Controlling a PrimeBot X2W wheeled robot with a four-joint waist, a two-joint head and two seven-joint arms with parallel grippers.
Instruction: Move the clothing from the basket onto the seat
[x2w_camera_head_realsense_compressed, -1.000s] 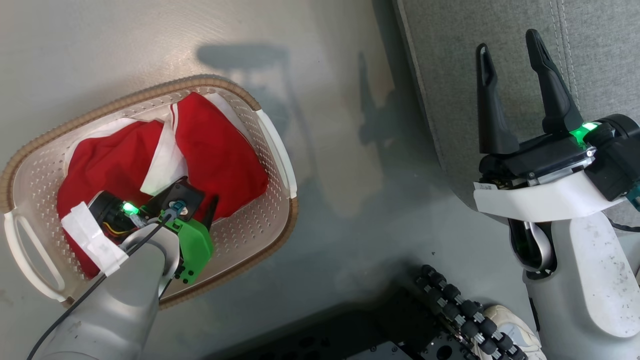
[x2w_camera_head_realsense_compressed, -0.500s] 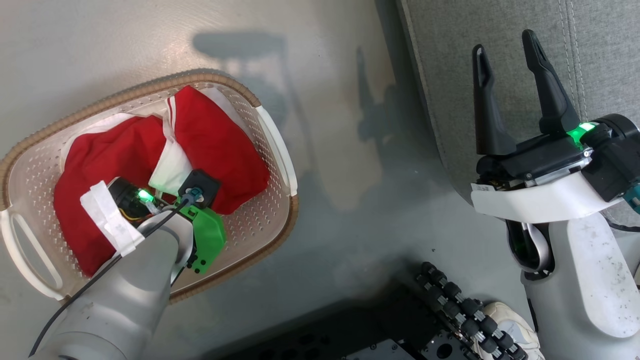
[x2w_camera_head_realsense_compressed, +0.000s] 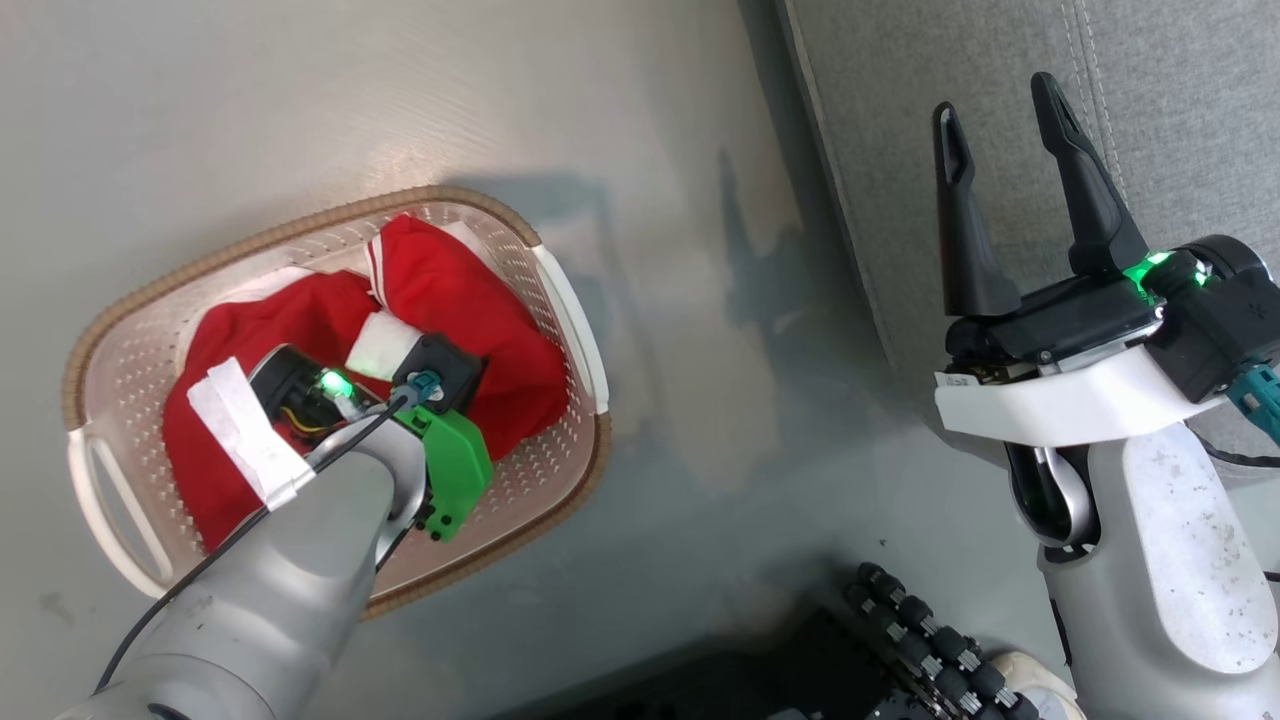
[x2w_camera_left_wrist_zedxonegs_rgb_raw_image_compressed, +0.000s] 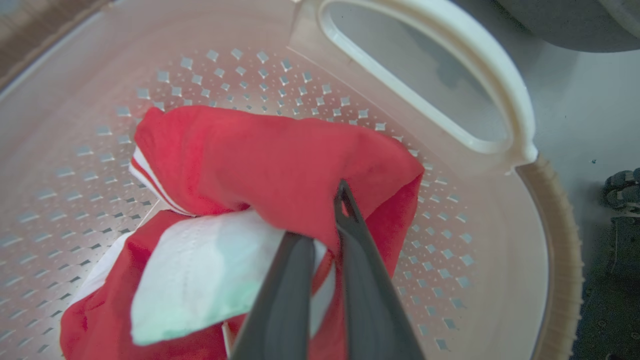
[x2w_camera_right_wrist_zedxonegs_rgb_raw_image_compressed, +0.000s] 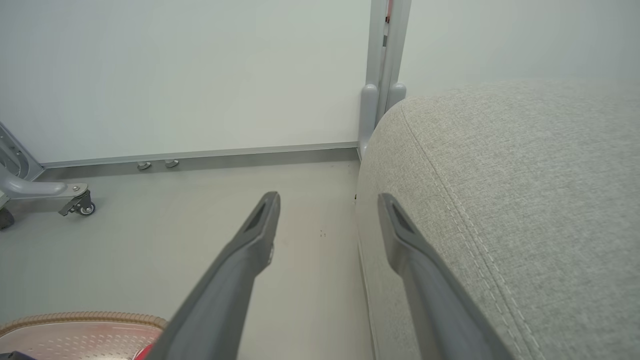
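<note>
Pinching clothing (x2w_camera_left_wrist_zedxonegs_rgb_raw_image_compressed: 260, 160), seemingly, between left fingers (x2w_camera_left_wrist_zedxonegs_rgb_raw_image_compressed: 372, 300).

The head view is lit brightly and evenly; a soft sheen is seen on the pale floor (x2w_camera_head_realsense_compressed: 400, 90), and dim, blurred shadows are cast beside the basket (x2w_camera_head_realsense_compressed: 570, 310) and along the edge of the seat (x2w_camera_head_realsense_compressed: 900, 90). In the left wrist view the left gripper (x2w_camera_left_wrist_zedxonegs_rgb_raw_image_compressed: 320, 215) is rendered soft near the bottom edge, the clothing (x2w_camera_left_wrist_zedxonegs_rgb_raw_image_compressed: 270, 155) is kept sharp, its white cuff is tinted faintly green, and the basket's rim is bowed by the lens. The right wrist view is pale and washed out, the right gripper (x2w_camera_right_wrist_zedxonegs_rgb_raw_image_compressed: 328, 197) blurred low down.
</note>
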